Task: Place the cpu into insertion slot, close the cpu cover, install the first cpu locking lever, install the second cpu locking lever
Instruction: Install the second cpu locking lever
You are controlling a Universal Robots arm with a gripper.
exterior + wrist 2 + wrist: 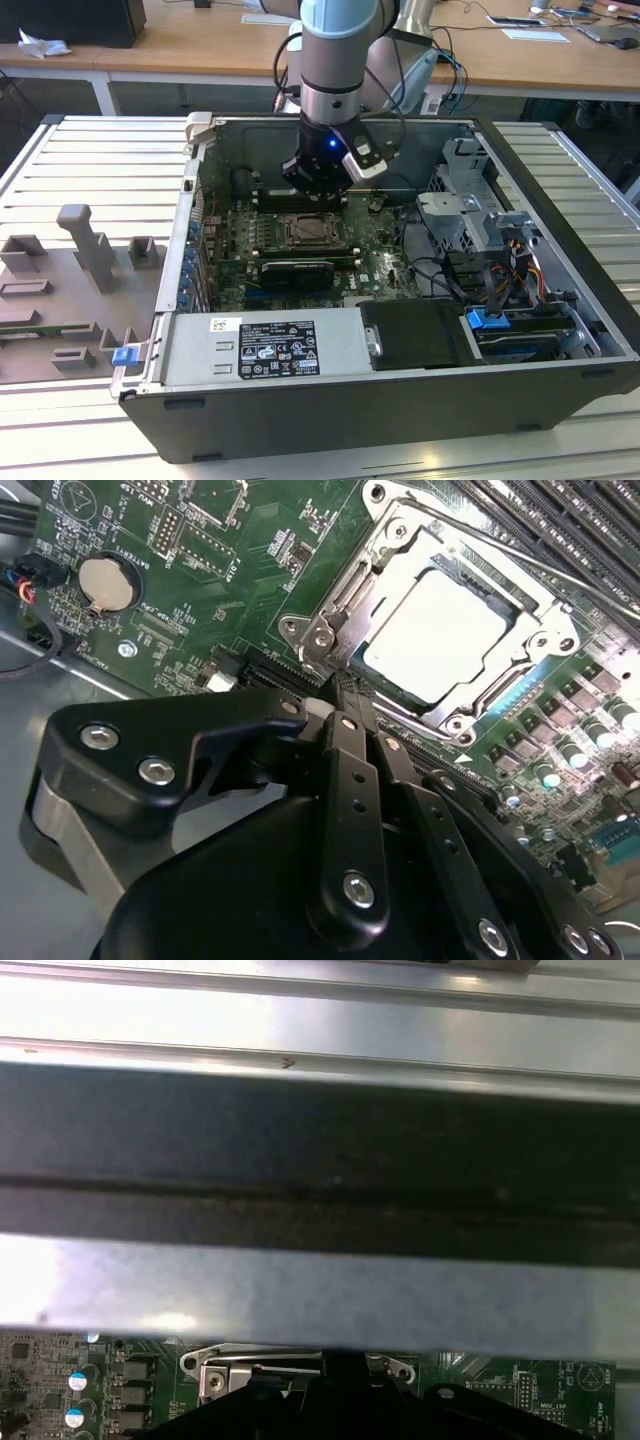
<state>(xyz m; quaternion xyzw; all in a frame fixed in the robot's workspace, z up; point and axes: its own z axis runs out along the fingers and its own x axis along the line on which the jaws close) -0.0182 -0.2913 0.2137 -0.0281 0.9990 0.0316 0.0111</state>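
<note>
Over the green motherboard, inside the open computer case: tool hanging from the arm, pointing down at the board. Seen close in the second wrist view, tool with its two slim black fingers drawn together, nothing visible between them. Tips just beside one corner of the insertion slot, touching or barely above the metal there; cannot tell which.

Next outward, the cpu: seated flat in the slot, pale top showing through the window of the cpu cover. Cover lying down over the chip, its silvery frame ringing all four sides. Thin wire levers along the frame edges; latched or loose, cannot tell.

Beyond the socket, long black memory slots on one side and a round coin battery well apart on the other. In the first wrist view, a strip of the same board past a dark case wall.

Farther out in the exterior view, a labelled power supply along the near wall and a drive cage toward the exterior view's right. Case resting on the ribbed metal desk, with grey fixture blocks at the exterior view's left.
</note>
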